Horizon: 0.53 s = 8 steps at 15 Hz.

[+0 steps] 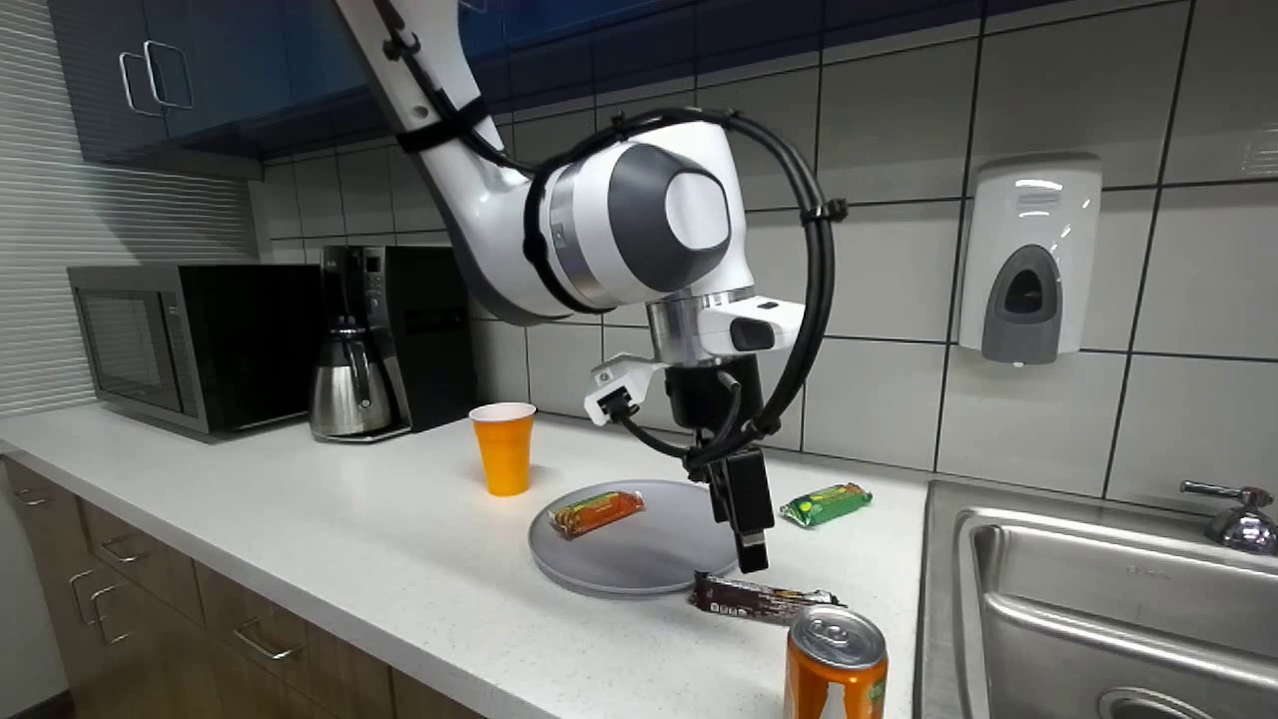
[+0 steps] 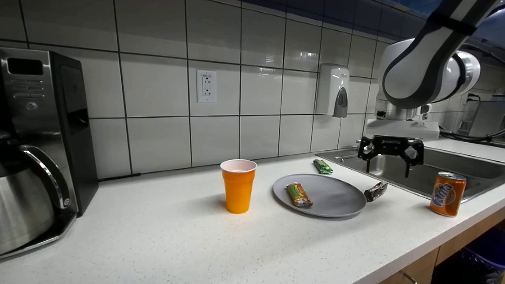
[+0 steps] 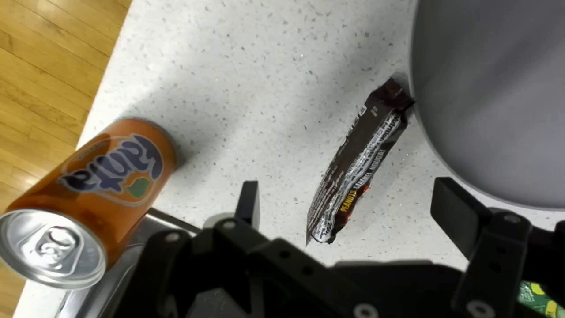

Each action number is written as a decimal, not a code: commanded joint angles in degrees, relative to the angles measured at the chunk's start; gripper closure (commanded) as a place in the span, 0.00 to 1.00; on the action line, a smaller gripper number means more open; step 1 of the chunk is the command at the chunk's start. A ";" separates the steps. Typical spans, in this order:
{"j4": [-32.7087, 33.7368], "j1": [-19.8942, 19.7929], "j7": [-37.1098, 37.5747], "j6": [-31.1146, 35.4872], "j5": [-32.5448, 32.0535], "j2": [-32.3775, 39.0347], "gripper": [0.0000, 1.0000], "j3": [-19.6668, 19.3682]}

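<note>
- My hand (image 2: pixel 388 169) hangs spread, empty, above the dark-wrapped bar (image 3: pixel 359 163).
- The bar lies on the surface (image 3: pixel 265 88) beside the grey plate (image 3: pixel 494 110).
- I judge this the lining-up step; gripping calls for lowering, then closing.

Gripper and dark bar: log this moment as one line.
gripper: open, empty, above counter | dark bar: on counter, untouched, beside gray plate | orange can: upright
</note>
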 commanded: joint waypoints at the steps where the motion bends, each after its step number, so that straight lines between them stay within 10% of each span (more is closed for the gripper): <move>1: 4.14 0.19 1.86 0.28 2.88 4.24 0.00 -0.23; 8: 9.18 0.56 1.45 -0.35 7.79 10.30 0.00 -0.90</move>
